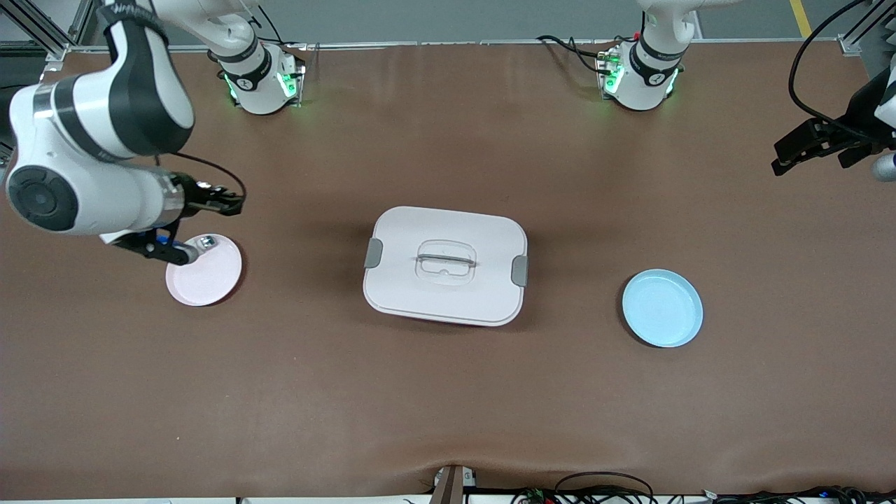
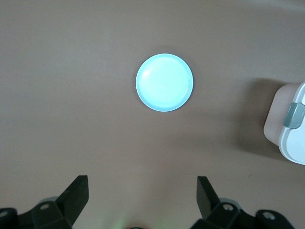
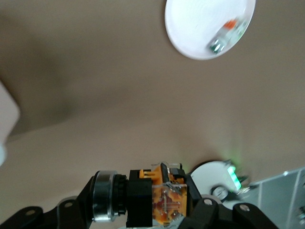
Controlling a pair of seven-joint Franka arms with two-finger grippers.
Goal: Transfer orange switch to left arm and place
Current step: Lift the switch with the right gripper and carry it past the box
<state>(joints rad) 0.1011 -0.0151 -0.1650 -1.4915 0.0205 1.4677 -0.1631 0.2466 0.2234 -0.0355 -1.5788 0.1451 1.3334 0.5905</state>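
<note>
Spanning the whole scene, a brown worktop [image 1: 448, 392] carries the white box [image 1: 445, 266] mid-way between a pink plate [image 1: 204, 280] and a blue plate [image 1: 662, 308]. Right pincer [image 1: 183, 255], over the pink plate, clamps the orange switch [image 3: 159, 198]. Left pincer [image 2: 140, 195] waits wide, empty.

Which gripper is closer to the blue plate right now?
Left. The left gripper hangs open near the blue plate's end; the right gripper, holding the switch, is over the pink plate.
</note>
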